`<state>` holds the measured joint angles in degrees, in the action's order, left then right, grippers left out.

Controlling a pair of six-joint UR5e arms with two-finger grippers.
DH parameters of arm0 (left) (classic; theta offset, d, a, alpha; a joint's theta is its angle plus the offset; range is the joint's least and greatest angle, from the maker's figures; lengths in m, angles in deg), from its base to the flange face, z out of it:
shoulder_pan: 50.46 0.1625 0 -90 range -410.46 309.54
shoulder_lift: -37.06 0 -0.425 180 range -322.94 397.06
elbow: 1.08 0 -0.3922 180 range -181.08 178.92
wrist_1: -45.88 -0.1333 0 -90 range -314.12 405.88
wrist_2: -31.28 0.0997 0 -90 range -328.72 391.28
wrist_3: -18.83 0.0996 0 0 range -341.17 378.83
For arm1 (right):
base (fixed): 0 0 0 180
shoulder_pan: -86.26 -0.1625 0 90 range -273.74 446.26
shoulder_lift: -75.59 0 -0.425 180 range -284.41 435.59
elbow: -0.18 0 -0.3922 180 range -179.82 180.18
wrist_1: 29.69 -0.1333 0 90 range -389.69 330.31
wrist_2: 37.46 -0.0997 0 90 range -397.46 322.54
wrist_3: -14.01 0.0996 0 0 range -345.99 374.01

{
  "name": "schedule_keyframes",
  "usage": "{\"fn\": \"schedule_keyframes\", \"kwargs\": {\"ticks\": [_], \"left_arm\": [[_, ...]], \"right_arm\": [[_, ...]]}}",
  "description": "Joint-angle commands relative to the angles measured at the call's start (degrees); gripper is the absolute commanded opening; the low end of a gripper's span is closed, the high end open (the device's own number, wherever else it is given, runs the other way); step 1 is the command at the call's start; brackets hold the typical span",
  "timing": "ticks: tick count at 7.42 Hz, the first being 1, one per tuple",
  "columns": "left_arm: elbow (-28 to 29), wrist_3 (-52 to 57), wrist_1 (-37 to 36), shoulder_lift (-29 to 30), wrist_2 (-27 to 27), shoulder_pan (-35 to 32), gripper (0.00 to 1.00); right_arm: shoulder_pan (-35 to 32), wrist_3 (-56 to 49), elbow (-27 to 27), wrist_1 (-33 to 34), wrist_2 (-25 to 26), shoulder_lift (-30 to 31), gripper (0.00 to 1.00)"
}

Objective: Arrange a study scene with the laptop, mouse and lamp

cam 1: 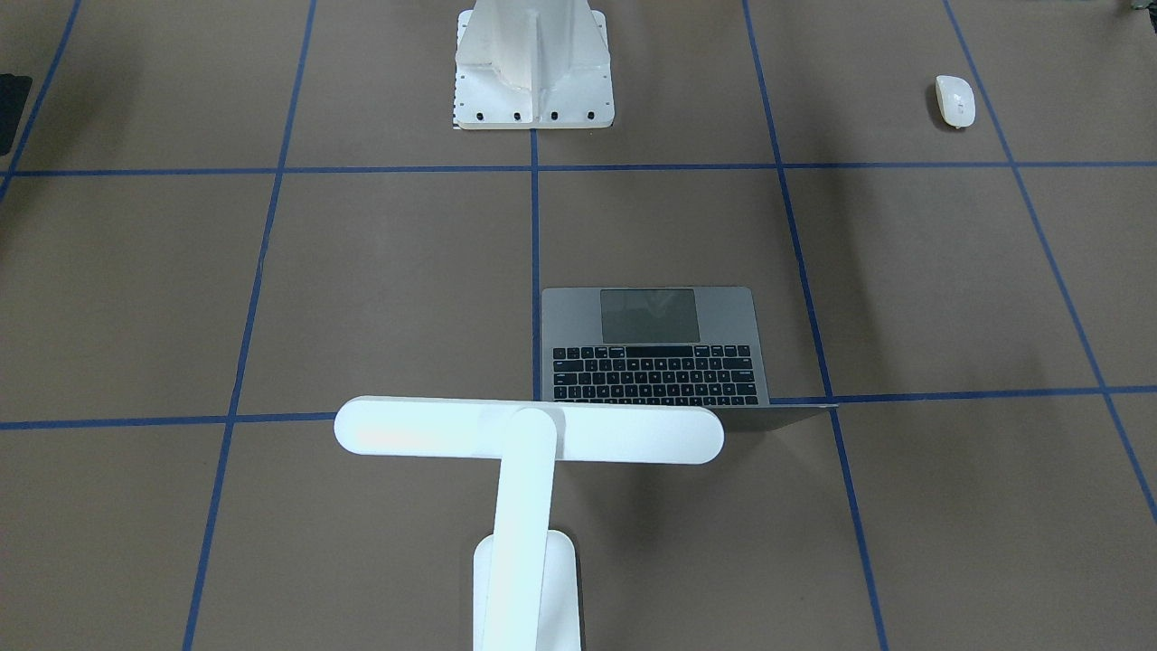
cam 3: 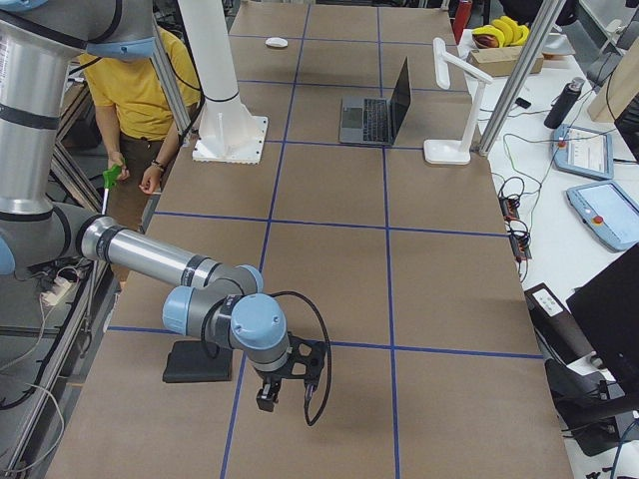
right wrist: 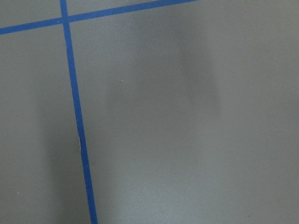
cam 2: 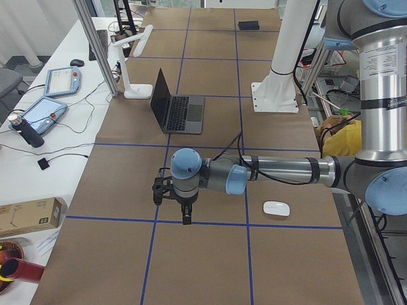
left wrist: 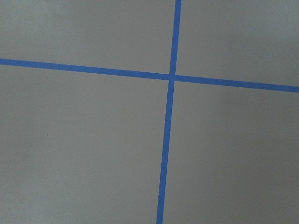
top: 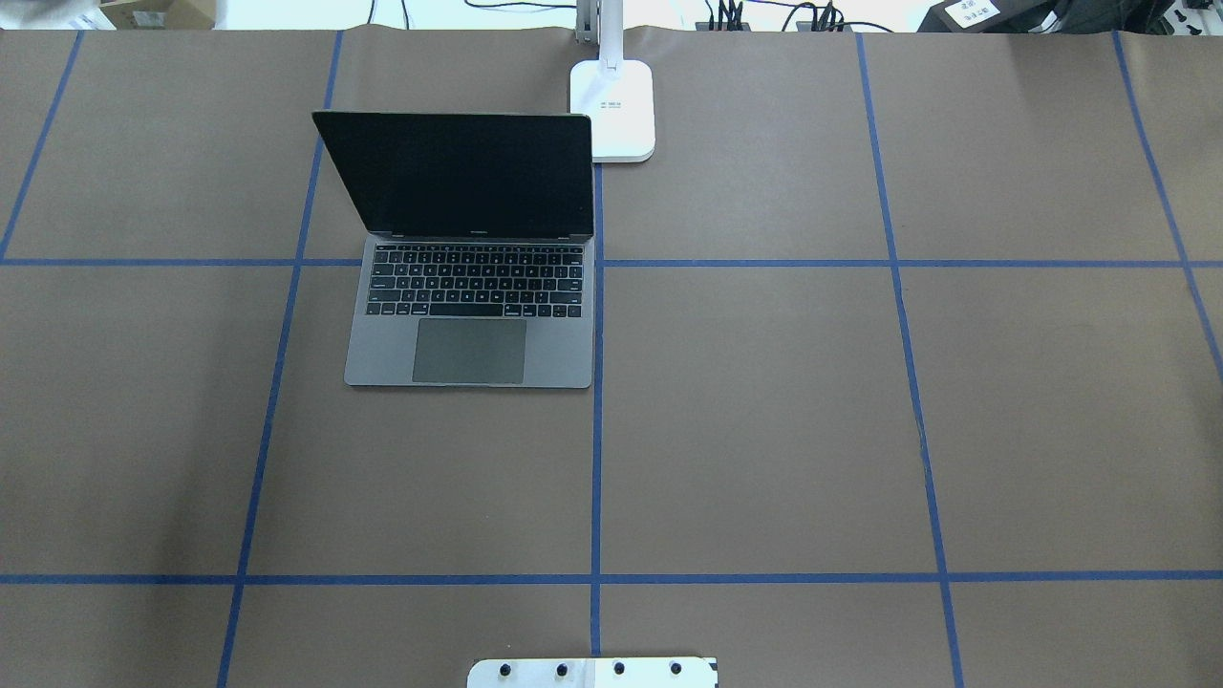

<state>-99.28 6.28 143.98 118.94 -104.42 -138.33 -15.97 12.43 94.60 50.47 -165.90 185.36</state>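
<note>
The laptop point(top: 468, 325) stands open on the brown table with its dark screen up; it also shows in the front view point(cam 1: 655, 348). The white lamp has its base point(top: 612, 110) just behind the laptop's right corner, and its bar head point(cam 1: 529, 432) hangs over the screen edge. The white mouse point(cam 1: 955, 100) point(cam 2: 276, 208) lies alone on the robot's left side, near the left arm. My left gripper point(cam 2: 181, 213) hovers over bare table, away from the mouse. My right gripper point(cam 3: 280, 384) hovers over bare table at the other end. I cannot tell whether either is open or shut.
A white bolted pedestal point(cam 1: 533, 72) stands at the robot's side of the table, in the middle. A flat black pad point(cam 3: 198, 361) lies beside the right gripper. A person in yellow point(cam 3: 150, 90) stands behind the robot. Both wrist views show only brown paper and blue tape.
</note>
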Motion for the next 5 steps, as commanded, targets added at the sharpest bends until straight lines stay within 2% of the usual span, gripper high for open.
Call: {"fn": "schedule_keyframes", "kwargs": {"ticks": [1, 2, 5], "left_arm": [[0.11, 0.16, 0.07, -0.23, 0.09, -0.11, 1.0], [0.11, 0.16, -0.02, -0.23, 0.17, -0.11, 1.0], [0.11, 0.16, 0.07, -0.58, 0.18, -0.11, 1.0]], "right_arm": [[-3.49, 0.62, -0.82, -0.98, 1.27, -0.87, 1.0], [-3.68, 0.62, -0.46, 3.29, 1.26, -1.22, 1.0], [-5.87, 2.1, -1.16, 2.63, 2.23, -0.96, 1.0]]}}
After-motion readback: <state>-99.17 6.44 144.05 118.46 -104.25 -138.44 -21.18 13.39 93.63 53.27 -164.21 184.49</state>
